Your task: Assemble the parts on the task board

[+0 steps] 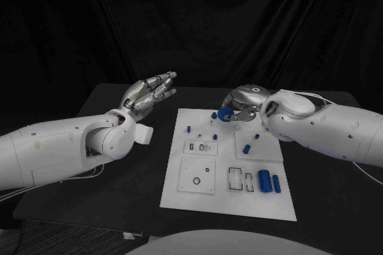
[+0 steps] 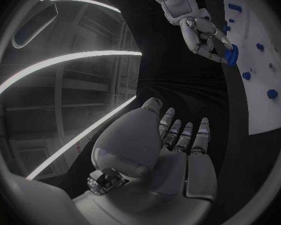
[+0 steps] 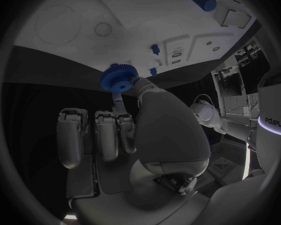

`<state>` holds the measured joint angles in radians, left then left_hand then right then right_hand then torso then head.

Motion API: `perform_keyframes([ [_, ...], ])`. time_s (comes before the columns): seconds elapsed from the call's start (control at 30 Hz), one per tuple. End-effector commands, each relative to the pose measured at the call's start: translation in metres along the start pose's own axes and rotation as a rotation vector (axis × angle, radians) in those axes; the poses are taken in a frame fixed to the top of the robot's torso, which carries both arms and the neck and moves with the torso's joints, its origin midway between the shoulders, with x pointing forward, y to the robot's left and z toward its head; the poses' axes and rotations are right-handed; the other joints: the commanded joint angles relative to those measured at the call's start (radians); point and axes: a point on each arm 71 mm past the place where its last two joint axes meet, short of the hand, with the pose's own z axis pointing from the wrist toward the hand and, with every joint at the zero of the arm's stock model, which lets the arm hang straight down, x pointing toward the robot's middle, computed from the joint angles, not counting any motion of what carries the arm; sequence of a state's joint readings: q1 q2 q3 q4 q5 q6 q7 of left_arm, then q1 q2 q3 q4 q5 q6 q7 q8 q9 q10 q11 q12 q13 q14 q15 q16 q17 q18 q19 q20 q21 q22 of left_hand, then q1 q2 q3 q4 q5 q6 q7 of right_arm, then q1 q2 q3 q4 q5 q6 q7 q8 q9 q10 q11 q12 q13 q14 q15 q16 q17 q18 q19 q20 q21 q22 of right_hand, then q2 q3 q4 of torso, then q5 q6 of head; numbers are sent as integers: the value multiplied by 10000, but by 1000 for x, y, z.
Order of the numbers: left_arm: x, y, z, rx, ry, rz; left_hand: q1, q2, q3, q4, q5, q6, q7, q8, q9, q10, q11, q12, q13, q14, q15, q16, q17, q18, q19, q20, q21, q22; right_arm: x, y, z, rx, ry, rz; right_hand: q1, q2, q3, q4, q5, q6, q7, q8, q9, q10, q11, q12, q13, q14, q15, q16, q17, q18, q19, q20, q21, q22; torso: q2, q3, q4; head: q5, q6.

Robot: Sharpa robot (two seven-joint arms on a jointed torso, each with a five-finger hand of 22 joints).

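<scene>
The white task board [image 1: 227, 202] lies in the middle of the black table, with small blue parts standing or lying on it. My right hand [image 1: 242, 105] hovers over the board's far edge and pinches a blue gear [image 1: 226, 113] between thumb and a finger; the gear [image 3: 118, 78] has fine teeth, and the left wrist view catches the gear [image 2: 232, 54] too. My left hand [image 1: 148, 93] is raised left of the board, fingers straight and apart, holding nothing; its palm [image 2: 154, 150] is bare. Two blue cylinders [image 1: 264, 181] lie near the board's right front.
Several small blue pegs [image 1: 189, 128] stand in the board's upper half, another blue piece [image 1: 247, 149] on its right panel. A ring outline [image 1: 196, 181] and rectangular slots [image 1: 236, 178] mark the front panels. Black tabletop [image 1: 319, 172] surrounds the board.
</scene>
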<state>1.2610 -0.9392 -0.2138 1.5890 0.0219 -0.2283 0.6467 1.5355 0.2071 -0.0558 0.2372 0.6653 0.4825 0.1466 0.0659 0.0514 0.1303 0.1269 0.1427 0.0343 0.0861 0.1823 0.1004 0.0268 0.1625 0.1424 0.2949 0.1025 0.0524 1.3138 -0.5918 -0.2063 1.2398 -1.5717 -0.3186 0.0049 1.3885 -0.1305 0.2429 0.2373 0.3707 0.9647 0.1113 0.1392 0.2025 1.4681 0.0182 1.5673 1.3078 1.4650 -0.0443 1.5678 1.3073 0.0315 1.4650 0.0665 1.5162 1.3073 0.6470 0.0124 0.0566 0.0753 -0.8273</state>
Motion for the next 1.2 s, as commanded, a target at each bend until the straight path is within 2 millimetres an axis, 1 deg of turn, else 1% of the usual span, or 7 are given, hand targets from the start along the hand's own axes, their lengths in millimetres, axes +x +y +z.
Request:
perform_keyframes([
  [0.03,2,0,1,83,127,-86,117,22,91,-9,47,5,28,55,3,13,44,66,16,18,57,58,9,16,58,-22,39,11,2,8,6,-122,366,-8,-47,-13,25,11,-53,7,-11,-26,169,1027,63,35,2630,1057,72,30,2635,-104,536,60,-51,2198,8,8,6,-46,-28],
  [0.13,3,0,1,76,144,-96,117,22,91,-9,47,5,28,55,3,13,44,66,16,18,57,58,9,16,58,-22,39,11,4,13,12,-221,499,-13,-52,-12,26,10,-71,-7,-7,-37,167,1027,65,35,2630,1057,75,30,2635,-102,532,63,-56,2195,12,11,18,-64,-38],
  [0.2,3,0,1,70,152,-100,117,22,91,-9,47,5,28,55,3,13,44,66,16,18,57,58,9,16,58,-22,39,11,6,16,16,-258,603,-13,-55,-10,27,9,-90,-20,-4,-47,164,1027,68,35,2630,1057,78,30,2635,-103,533,66,-54,2197,11,17,8,-56,-37],
  [0.4,3,0,2,52,169,-108,117,22,91,-9,47,5,28,55,3,13,44,66,16,18,57,58,9,16,58,-22,39,11,14,20,25,-249,876,-25,-62,-4,31,-2,-158,-68,12,-85,153,1027,83,35,2630,1057,90,30,2635,-96,518,78,-73,2186,13,12,-12,-41,-69],
  [0.63,4,1,2,45,188,-119,124,14,112,-23,60,17,28,57,5,14,45,71,16,21,63,60,9,12,59,-22,39,10,23,23,33,-181,1182,-43,-55,2,38,-19,-195,-107,24,-115,144,1027,90,35,2630,1057,99,30,2635,-95,515,87,-78,2184,27,30,-9,-56,-66],
  [1.03,4,1,2,56,212,-135,129,7,126,-33,69,6,29,56,3,13,46,72,16,24,67,64,10,9,68,-22,44,12,31,25,43,-140,1301,-73,-14,1,61,-86,-241,-211,46,-194,119,1027,95,35,2630,1057,109,30,2635,-88,498,103,-100,2173,15,23,-15,-66,-126],
  [1.2,4,1,2,54,211,-133,129,7,126,-33,69,6,29,56,3,13,46,72,16,24,67,64,10,9,68,-22,44,12,31,27,45,-205,1276,-75,-4,7,80,-133,-265,-375,49,-302,79,1027,72,35,2630,1057,99,30,2635,-87,498,107,-101,2176,14,19,-21,-62,-118],
])
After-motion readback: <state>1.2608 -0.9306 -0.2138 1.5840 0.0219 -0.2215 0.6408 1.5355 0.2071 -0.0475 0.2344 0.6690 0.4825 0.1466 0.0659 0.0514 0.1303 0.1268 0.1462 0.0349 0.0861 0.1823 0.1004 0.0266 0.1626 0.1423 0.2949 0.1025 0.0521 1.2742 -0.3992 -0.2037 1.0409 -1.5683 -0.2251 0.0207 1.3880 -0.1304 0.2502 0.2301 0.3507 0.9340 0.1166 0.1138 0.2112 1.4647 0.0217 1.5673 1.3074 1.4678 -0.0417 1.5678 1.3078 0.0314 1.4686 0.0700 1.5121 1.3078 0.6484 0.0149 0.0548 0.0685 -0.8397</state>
